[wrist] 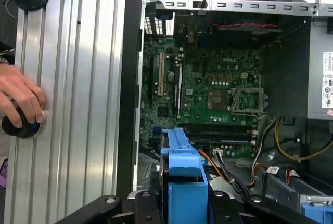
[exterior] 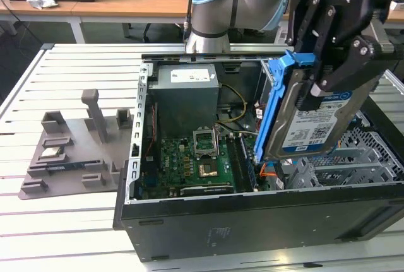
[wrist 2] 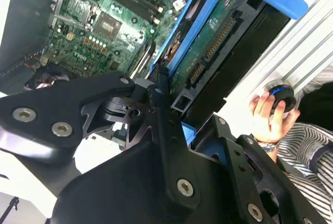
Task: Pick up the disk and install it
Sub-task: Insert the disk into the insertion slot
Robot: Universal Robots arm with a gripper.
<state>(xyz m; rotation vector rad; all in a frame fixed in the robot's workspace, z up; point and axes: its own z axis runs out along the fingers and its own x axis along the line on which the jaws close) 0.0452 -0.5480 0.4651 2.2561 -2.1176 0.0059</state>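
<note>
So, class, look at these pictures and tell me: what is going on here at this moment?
The robot arm's gripper has its jaws shut on the disk. It holds the disk tilted on edge over the open computer case, toward the exterior view's right. The disk is not yet seated in the case. Beside the case, a person's hand rests on a black knob on the slatted table.

The exterior view looked down obliquely at the open computer case [exterior: 252, 221] from medium range, the arm's base [exterior: 211, 26] standing at 12 o'clock beyond it. Both wrist views looked along the disk [wrist: 183, 182] into the case at close range. All three views shared the motherboard [exterior: 189, 158] and the disk.
</note>
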